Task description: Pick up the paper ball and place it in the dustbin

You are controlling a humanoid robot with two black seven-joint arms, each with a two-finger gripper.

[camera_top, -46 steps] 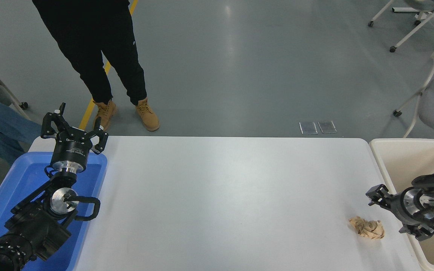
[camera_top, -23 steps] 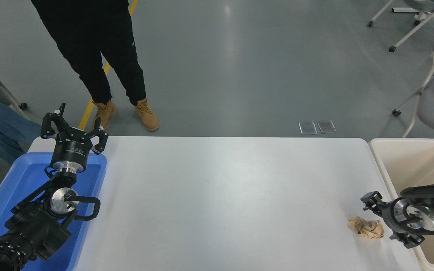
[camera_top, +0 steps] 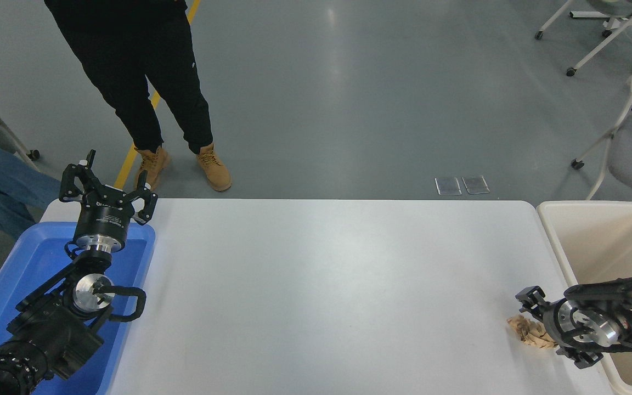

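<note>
I am bringing the right gripper point(camera_top: 535, 329), fingers spread, around the paper ball point(camera_top: 527, 331) (dustbin point(camera_top: 568, 207) just beyond); closing comes next.

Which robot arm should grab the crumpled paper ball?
The right one. The right gripper is open right at the paper ball, beside the dustbin. The left gripper sits far across the table over the blue tray.

Glossy grey floor point(camera_top: 349, 99) with yellow line point(camera_top: 154, 101), wheeled white chairs point(camera_top: 618, 126) at right.
</note>
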